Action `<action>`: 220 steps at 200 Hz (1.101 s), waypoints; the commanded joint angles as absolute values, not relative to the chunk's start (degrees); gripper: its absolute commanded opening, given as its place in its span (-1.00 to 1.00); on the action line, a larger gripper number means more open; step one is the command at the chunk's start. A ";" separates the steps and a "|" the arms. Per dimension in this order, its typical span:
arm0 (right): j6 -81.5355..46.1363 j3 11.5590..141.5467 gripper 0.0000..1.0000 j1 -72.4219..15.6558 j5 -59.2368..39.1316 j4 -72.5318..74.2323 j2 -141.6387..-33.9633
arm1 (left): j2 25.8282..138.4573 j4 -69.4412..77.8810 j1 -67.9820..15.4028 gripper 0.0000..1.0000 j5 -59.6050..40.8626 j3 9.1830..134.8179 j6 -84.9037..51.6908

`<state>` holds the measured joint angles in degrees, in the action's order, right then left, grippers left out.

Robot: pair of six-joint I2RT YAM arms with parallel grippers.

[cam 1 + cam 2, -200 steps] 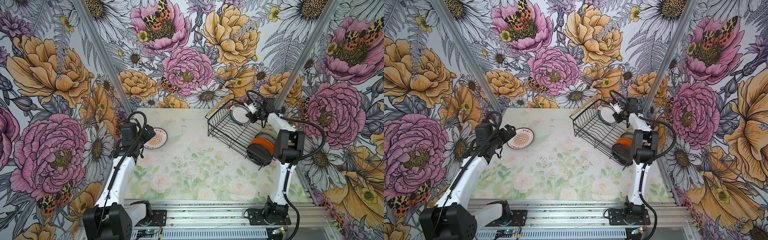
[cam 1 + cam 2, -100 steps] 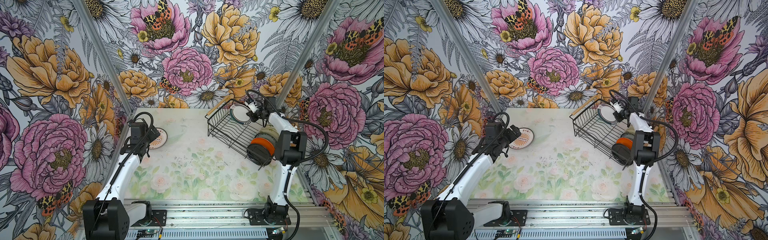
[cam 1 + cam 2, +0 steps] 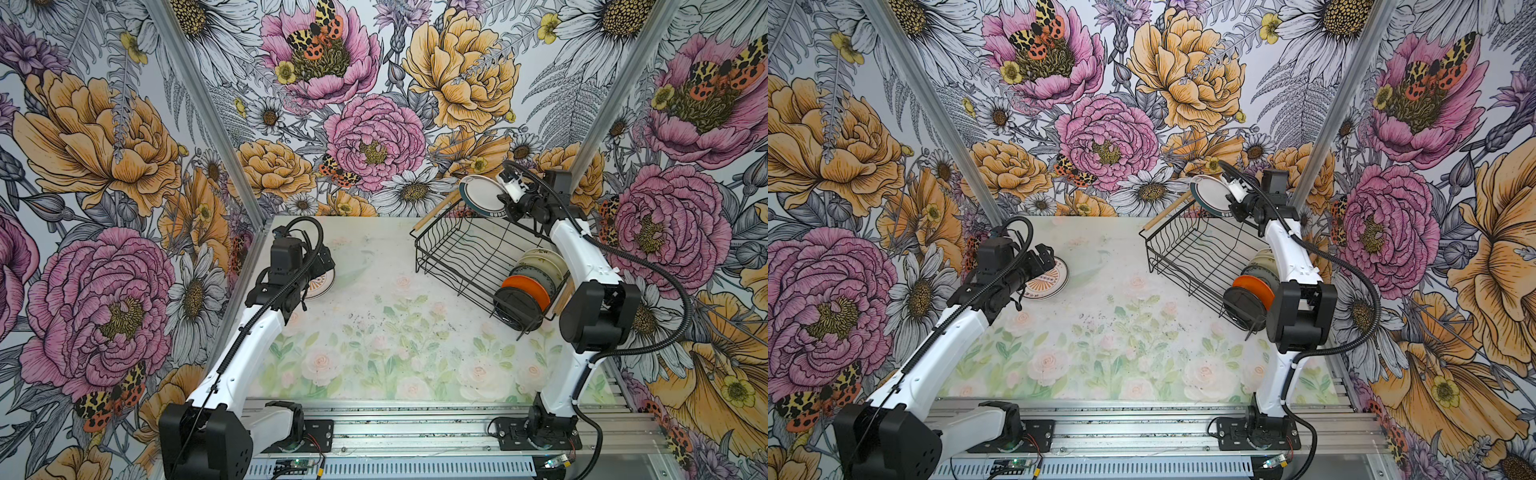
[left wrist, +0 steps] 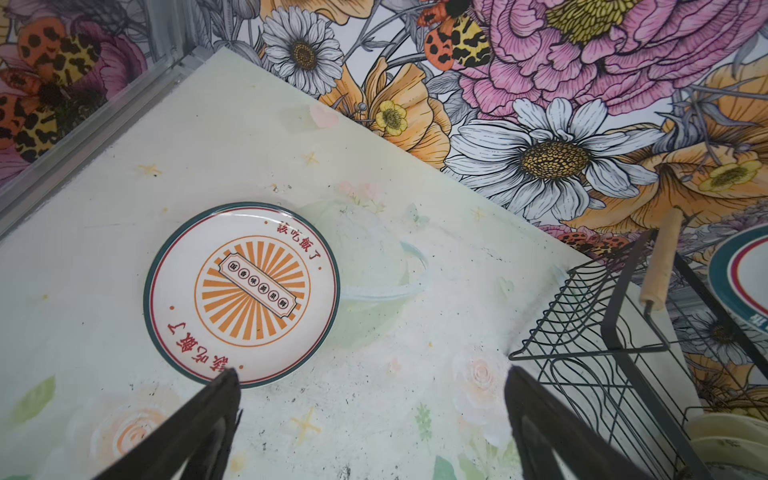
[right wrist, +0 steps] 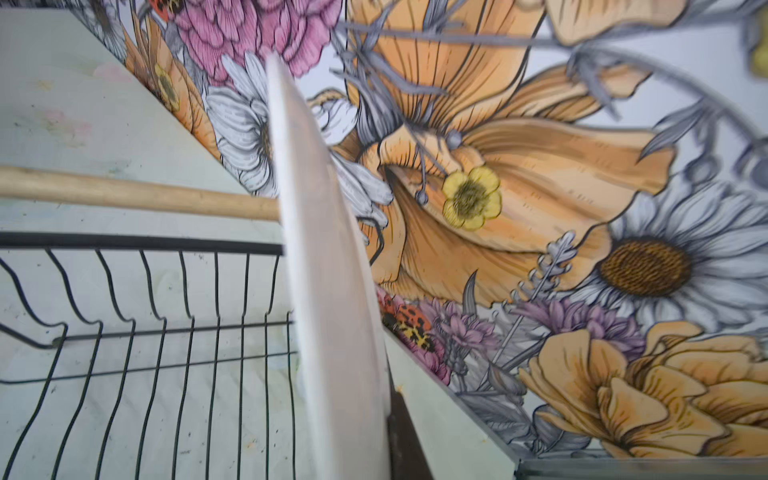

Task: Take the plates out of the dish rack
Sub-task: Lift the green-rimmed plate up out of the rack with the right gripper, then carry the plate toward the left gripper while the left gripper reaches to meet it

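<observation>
A white plate with a teal rim (image 3: 478, 195) is up in the air over the far end of the dish rack (image 3: 453, 253), pinched tight by the right end effector (image 3: 503, 200). The other plates (image 3: 530, 280) stand in a row at the rack's near end. The sunburst plate (image 4: 243, 293) lies flat on the tabletop (image 3: 395, 332), and the left end effector (image 4: 372, 376) hangs by it, jaws spread wide and empty.
</observation>
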<state>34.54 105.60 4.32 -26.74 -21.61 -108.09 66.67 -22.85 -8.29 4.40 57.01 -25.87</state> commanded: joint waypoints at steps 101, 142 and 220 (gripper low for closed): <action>-43.81 66.54 -1.00 -18.75 -14.41 43.65 -85.51 | 55.06 -15.18 -9.45 0.98 1.76 48.33 -27.49; -63.92 60.33 -1.00 -29.56 -1.52 40.17 -84.92 | 55.28 -13.40 -6.34 0.98 -8.41 47.19 -32.81; -87.97 53.52 -1.00 -35.83 -0.60 40.94 -91.30 | 56.75 -3.68 -5.38 0.98 -22.80 43.61 -39.88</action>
<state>-80.16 54.04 -34.48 -1.48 36.64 -90.08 56.05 -9.21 -5.58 -16.36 44.66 -36.91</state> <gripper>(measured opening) 0.095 0.987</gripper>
